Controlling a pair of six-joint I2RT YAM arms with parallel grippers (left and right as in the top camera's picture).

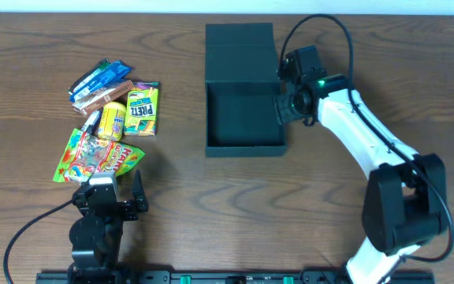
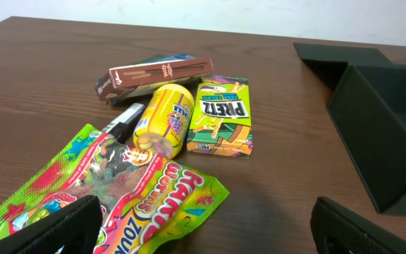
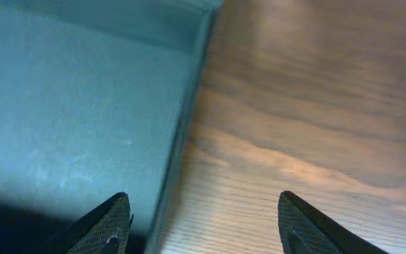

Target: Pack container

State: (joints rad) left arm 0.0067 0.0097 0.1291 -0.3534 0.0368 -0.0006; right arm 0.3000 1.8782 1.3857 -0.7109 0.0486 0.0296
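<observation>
Container position: the container (image 1: pixel 243 118) sits on the table (image 1: pixel 211 205) just toward 12 o'clock of centre, with its lid (image 1: pixel 239 47) folded back on the 12 o'clock side.
Container, hidden parts: the left wrist view cuts off its body at the right edge (image 2: pixel 379 134). The right wrist view shows only a blurred floor and one wall (image 3: pixel 83 106). The lid's tilt cannot be told.
Right claw: the right claw (image 1: pixel 286 106) (image 3: pixel 206 222) is at the container's 3 o'clock wall, jaws apart and gripping nothing. One finger is over the box floor and the other over the table, with the wall line between them. Contact with the wall cannot be told. Only the fingertips (image 3: pixel 111 222) show.
Left claw: the left claw (image 1: pixel 117 193) (image 2: pixel 210 229) is at the table's 7 o'clock, jaws spread wide and gripping nothing. The fingers' bases are cut off by the frame bottom.
Snack group: the group lies at 9 to 10 o'clock. It holds a gummy bag (image 1: pixel 97 158) (image 2: pixel 118 190), a yellow packet (image 1: pixel 113 120) (image 2: pixel 164 118), a Pretz box (image 1: pixel 143 109) (image 2: pixel 223 116) and a brown stick box (image 1: pixel 105 96) (image 2: pixel 162 73).
Obscured items: the blue packet (image 1: pixel 99 77) is mostly hidden behind the stick box in the left wrist view. A black object (image 1: pixel 91 122) (image 2: pixel 122 121) is partly under the gummy bag and its kind cannot be made out.
Overlaps: the yellow packet touches the Pretz box and rests on the gummy bag's top edge.
Open room: a wide strip of bare table separates the Pretz box from the container's 9 o'clock wall. The 6 o'clock half of the table shows bare wood between the two arms.
</observation>
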